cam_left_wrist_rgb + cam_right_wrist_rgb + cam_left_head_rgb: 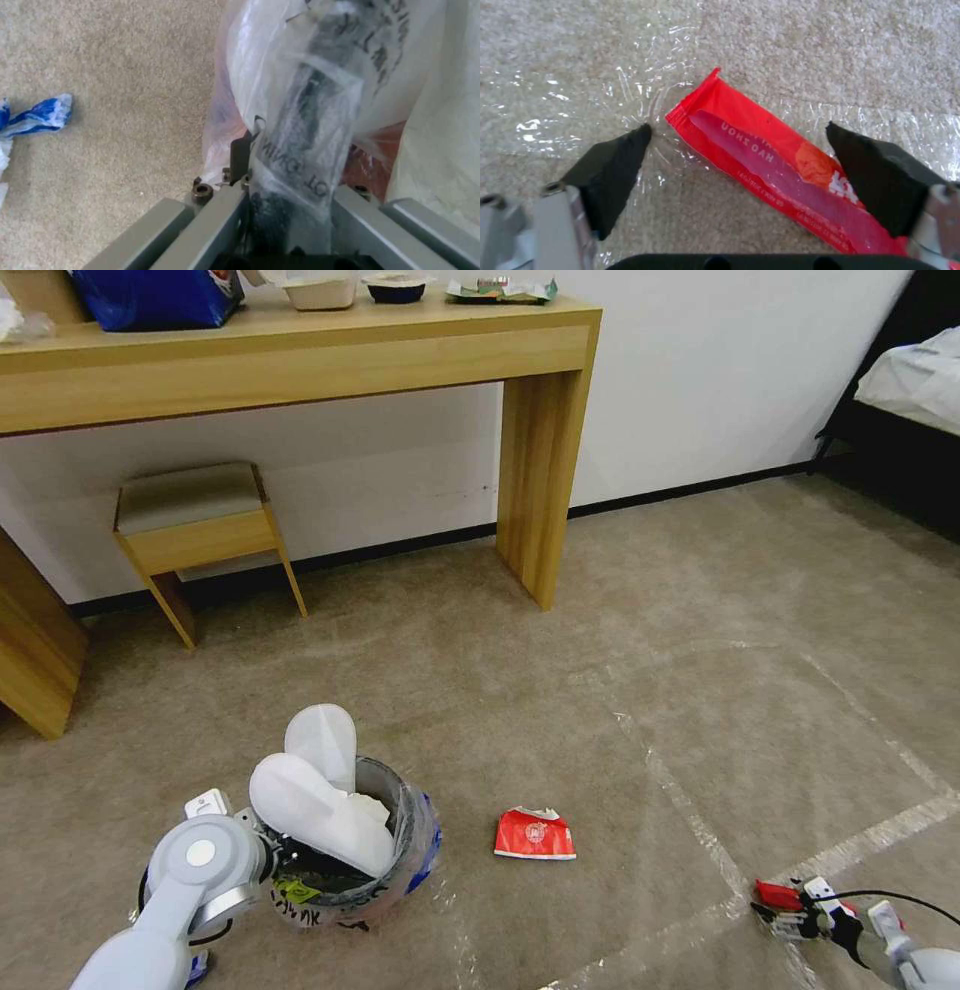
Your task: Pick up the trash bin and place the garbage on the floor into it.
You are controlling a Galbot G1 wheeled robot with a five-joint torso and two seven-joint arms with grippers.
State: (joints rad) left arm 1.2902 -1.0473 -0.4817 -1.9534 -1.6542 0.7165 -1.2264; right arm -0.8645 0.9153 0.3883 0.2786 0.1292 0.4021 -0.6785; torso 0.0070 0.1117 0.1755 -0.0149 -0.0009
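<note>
The bin (385,870) is a small round bucket lined with a clear, crinkled plastic bag that spills over its rim, with black scribbles on the side and a blue patch showing through the film. It stands on the carpet (620,670), a short beige-brown pile crossed by worn, shiny tape lines (690,830). Two flat white soles (320,790), smooth and oval, stick up out of the bin, one leaning over the other.

The left arm, rounded and pale grey, reaches in low toward the bin's near-left side, and the left hand (290,180) is clenched on the bin's rim, pinching the wrinkled bag and wall between its grey fingers (240,157). A twisted scrap of blue and white plastic (42,114) lies on the carpet just beside the bin.

A squashed red carton (535,835), flat with a white edge, lies on the carpet near the bin, to its right. Farther right of the bin, well apart from it, the right hand (740,150) is down at the floor, released, its black wedge-shaped pads (615,168) spread on either side of a glossy red wrapper (780,168). The wrapper is long, flat and crimped at the end, lying slantwise on the crinkled tape between the pads.

Behind the bin stands a pale wooden desk (300,360) with a padded stool (195,525) under it.
</note>
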